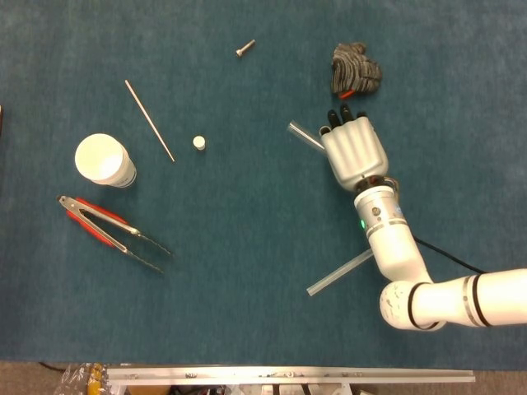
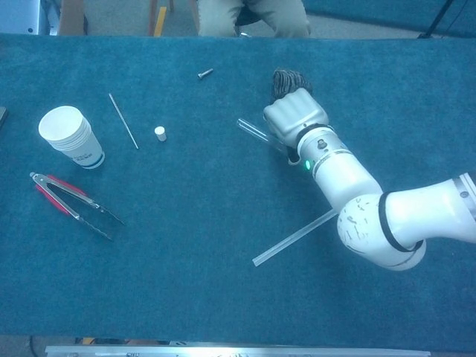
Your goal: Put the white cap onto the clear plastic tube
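Your right hand sits palm-down over the clear tube, covering most of it; only the tube's far end pokes out at the hand's left side. You cannot tell whether the fingers have closed on it. The white cap stands well apart to the left on the table, near the thin rod and the paper cup.
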Robot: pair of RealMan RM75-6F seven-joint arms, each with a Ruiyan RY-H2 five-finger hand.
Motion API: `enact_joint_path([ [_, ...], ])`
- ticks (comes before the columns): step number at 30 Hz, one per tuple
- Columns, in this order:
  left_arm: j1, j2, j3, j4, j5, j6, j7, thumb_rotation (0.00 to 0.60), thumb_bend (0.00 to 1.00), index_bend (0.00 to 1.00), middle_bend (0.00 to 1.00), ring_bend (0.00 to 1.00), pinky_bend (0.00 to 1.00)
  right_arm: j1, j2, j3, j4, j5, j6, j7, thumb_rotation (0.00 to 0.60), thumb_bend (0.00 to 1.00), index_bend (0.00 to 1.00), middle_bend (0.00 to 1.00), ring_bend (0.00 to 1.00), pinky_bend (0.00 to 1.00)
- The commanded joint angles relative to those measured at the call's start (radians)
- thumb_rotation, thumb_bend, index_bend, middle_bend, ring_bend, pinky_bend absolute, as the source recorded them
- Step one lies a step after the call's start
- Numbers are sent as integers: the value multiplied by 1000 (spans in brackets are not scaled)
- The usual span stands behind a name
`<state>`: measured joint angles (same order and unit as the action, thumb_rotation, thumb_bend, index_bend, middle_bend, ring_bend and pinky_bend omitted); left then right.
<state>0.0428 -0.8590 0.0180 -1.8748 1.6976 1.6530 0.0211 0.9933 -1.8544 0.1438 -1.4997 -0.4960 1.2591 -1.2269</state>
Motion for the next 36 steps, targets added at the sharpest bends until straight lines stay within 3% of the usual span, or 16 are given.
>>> enact_joint_path([
  [1, -2, 1, -1, 2, -1, -2, -3, 600, 319, 220, 60, 0, 0, -3, -6, 3, 13, 6, -8, -1, 600, 0, 384, 198, 141, 359],
  [14, -19, -3, -4, 1, 10, -13, -16, 600, 318, 221, 59, 0, 0, -11, -19, 21, 49, 34, -44, 3, 600, 4, 400, 197, 140, 361],
  [22, -10, -9, -3, 14, 8, 6, -24, 600, 319, 221, 58, 0, 0, -6, -24, 33, 50, 51, -69, 6, 600, 223, 434, 197, 140, 371],
  [36, -5, -17, -1, 19, 11, 16, -20, 600, 318, 221, 51, 0, 0, 2, -18, 41, 64, 34, -95, 34, 600, 332, 459, 197, 140, 372],
])
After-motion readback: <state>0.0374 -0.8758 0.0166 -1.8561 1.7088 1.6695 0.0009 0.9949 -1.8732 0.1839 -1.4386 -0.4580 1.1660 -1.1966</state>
